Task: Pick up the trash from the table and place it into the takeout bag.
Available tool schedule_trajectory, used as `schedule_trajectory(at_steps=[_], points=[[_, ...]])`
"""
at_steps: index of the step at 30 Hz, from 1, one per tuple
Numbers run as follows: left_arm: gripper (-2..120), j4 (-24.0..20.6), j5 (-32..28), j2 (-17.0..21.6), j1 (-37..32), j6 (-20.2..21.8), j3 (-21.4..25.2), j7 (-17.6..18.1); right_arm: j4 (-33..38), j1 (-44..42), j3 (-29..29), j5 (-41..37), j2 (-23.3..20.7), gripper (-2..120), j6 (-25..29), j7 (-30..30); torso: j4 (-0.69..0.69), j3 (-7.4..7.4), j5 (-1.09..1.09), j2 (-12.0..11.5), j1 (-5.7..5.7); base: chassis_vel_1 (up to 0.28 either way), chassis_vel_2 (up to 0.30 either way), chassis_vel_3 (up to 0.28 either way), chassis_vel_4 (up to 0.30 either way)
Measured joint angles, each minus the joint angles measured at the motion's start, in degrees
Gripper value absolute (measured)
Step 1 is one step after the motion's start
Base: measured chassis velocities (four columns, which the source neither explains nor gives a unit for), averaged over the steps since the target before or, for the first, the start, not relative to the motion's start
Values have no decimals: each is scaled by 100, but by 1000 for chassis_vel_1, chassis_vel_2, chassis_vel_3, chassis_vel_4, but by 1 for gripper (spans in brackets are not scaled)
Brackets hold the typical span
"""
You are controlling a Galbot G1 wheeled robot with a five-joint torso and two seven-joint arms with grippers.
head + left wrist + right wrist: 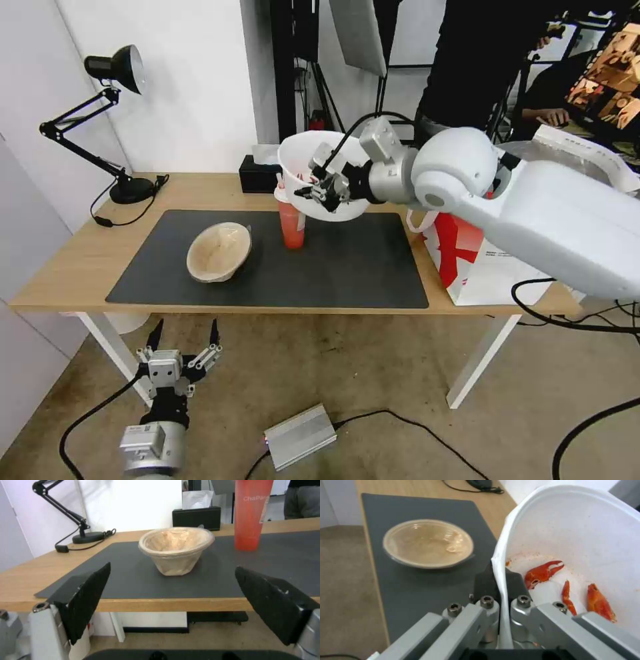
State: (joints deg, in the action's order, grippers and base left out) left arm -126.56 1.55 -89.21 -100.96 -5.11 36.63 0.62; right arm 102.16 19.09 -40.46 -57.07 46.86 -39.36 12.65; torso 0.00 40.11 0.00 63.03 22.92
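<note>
Nearest the robot, the left gripper (187, 337) is held level in front of the front edge of the long light-wood table (80, 260), its black fingers (85, 597) spread wide and holding nothing. On the table's large dark grey mat (347, 273) sits the beige paper-pulp bowl (219, 251), tilted, with the red-orange drink cup (292, 227) beside it. Above that cup the right gripper (319, 192) is pinched on the rim of the white round plastic bowl (313, 160), lifted clear of the mat, red shell scraps (543, 573) inside. The white and red takeout bag (480, 267) stands at the mat's right end. A black tissue box (259, 175) and black desk lamp (113, 73) stand behind the mat.
</note>
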Motion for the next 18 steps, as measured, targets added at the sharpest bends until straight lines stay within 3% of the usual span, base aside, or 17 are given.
schedule_trajectory(at_steps=[18], points=[[100, -5, -21, 72, 20, 0, -2, 1, -617, 577, -38, 42, -339, 0, 98, 449, 0, 0, 1, 0, 0, 0, 0, 0, 0]])
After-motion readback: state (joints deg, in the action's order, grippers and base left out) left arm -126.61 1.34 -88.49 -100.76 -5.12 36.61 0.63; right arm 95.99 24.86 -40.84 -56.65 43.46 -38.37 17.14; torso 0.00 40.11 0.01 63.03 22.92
